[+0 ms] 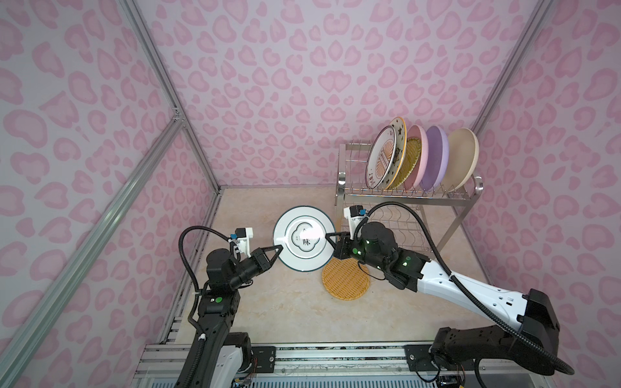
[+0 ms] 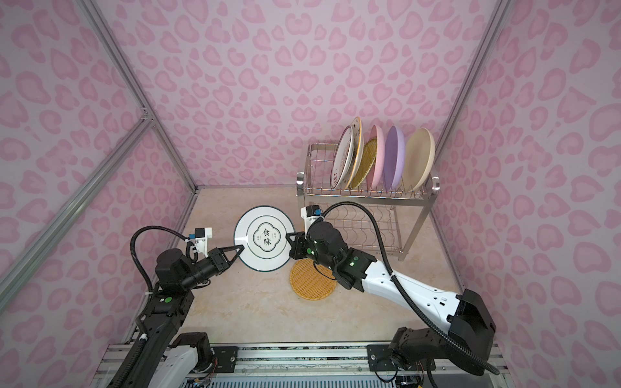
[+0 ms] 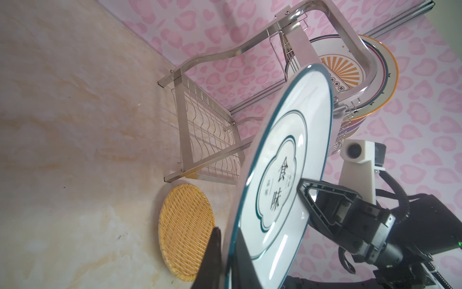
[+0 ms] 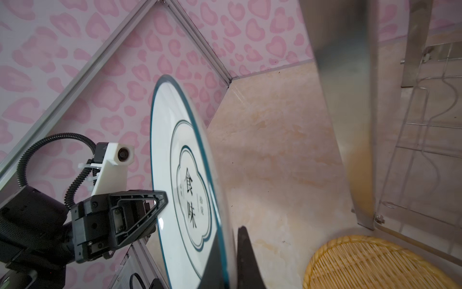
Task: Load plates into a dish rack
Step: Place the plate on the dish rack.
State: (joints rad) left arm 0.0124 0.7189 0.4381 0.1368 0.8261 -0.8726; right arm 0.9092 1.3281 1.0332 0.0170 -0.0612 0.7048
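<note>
On the marble-look table my shiny steel wire dish rack carries six round plates on edge in its top tier, a yellow woven-pattern plate lies flat beside its leg, and the glossy white dark-rimmed plate hangs above the table, pinched at opposite rims by my left gripper and right gripper

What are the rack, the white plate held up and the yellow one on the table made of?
Rack: polished steel wire, by its mirror shine. White plate: probably glazed ceramic or melamine, glossy with glare. Yellow plate: looks woven, matte; possibly a printed pattern.
</note>
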